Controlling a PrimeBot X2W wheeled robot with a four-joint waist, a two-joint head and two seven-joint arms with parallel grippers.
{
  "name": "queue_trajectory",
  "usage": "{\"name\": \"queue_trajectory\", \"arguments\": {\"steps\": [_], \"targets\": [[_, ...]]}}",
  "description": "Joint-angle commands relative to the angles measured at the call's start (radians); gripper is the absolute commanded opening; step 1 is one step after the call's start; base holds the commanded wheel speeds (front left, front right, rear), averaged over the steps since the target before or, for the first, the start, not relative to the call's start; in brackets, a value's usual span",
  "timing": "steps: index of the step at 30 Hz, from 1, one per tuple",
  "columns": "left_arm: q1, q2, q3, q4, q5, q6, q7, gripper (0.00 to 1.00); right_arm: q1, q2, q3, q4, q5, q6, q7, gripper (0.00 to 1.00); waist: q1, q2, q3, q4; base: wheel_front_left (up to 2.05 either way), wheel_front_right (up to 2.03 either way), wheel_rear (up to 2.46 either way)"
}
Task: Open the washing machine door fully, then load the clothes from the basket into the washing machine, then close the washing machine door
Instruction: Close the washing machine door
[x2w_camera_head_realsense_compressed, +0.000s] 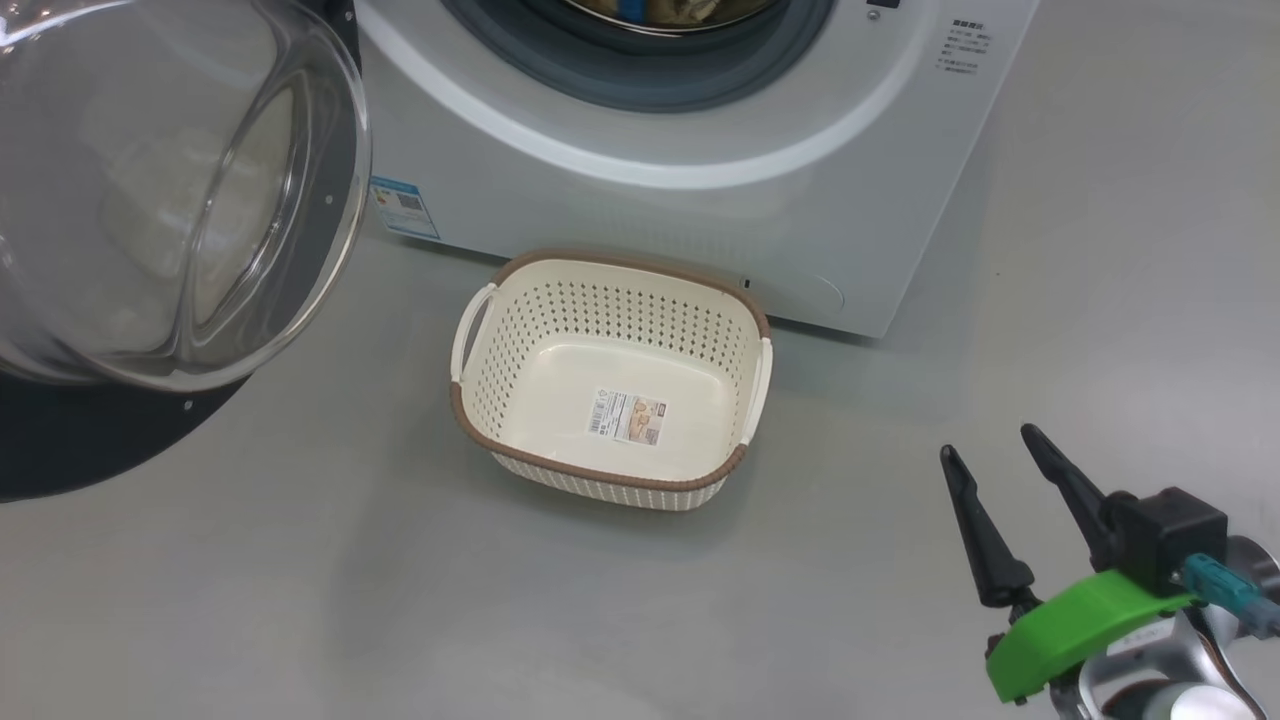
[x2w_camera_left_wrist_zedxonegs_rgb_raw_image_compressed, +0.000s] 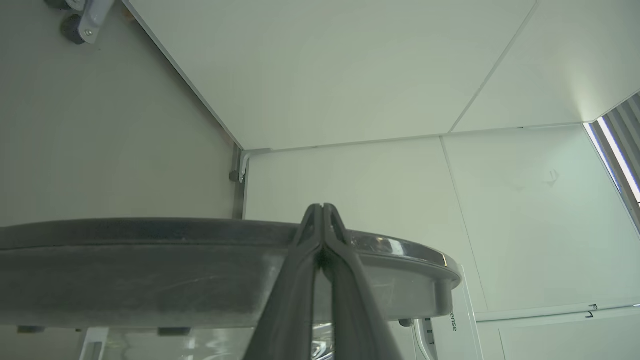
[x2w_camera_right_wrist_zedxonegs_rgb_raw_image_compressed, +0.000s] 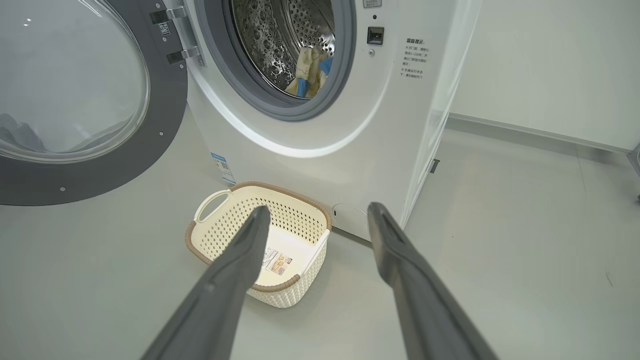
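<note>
Head view: basket (x2w_camera_head_realsense_compressed: 600, 315) sticker (x2w_camera_head_realsense_compressed: 627, 417) (barcode, perhaps)

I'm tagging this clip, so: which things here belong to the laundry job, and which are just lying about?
Job: washing machine, its open door, empty basket, clothes in the drum.
Just about: blue label sticker, caster wheel.

A smooth, pale grey floor (x2w_camera_head_realsense_compressed: 300, 600) carries soft reflections. In the right wrist view a plain white wall (x2w_camera_right_wrist_zedxonegs_rgb_raw_image_compressed: 550, 60) meets it along a low skirting strip (x2w_camera_right_wrist_zedxonegs_rgb_raw_image_compressed: 525, 131). The left wrist view shows white panels (x2w_camera_left_wrist_zedxonegs_rgb_raw_image_compressed: 350, 75) split by thin seams, a small caster wheel (x2w_camera_left_wrist_zedxonegs_rgb_raw_image_compressed: 72, 27) in one corner, and slats (x2w_camera_left_wrist_zedxonegs_rgb_raw_image_compressed: 620, 150) with a bright strip of light between them.
</note>
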Motion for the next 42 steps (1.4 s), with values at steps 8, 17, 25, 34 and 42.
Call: {"name": "queue_trajectory", "arguments": {"steps": [8, 17, 25, 34, 42], "targets": [[-0.096, 0.07, 0.045, 0.048, 0.051, -0.007, -0.026, 0.0, -0.058, -0.037, 0.026, -0.053, 0.003, 0.004, 0.015, 1.0, -0.0001, 0.0, 0.04, -0.017, 0.0, 0.0, 0.0], [-0.107, 0.09, 0.001, 0.084, 0.082, -0.007, 0.052, 0.0, -0.067, -0.041, 0.024, -0.059, 0.005, 0.004, 0.021, 1.0, -0.0001, 0.0, 0.058, -0.019, 0.0, 0.0, 0.0], [-0.086, 0.095, -0.019, 0.077, 0.068, -0.007, 0.159, 0.0, -0.067, -0.038, 0.029, -0.056, 0.006, 0.004, 0.019, 1.0, -0.0001, 0.0, 0.06, -0.001, 0.0, 0.0, 0.0], [-0.06, 0.097, -0.002, 0.038, 0.037, -0.007, 0.254, 0.0, -0.064, -0.032, 0.036, -0.047, 0.007, 0.004, 0.016, 1.0, -0.0001, 0.0, 0.052, 0.014, 0.0, 0.0, 0.0], [-0.034, 0.087, -0.008, 0.013, 0.018, -0.007, 0.356, 0.0, -0.066, -0.024, 0.048, -0.03, 0.01, 0.004, 0.004, 1.0, -0.0001, 0.0, 0.05, 0.018, 0.0, 0.0, 0.0]]}}
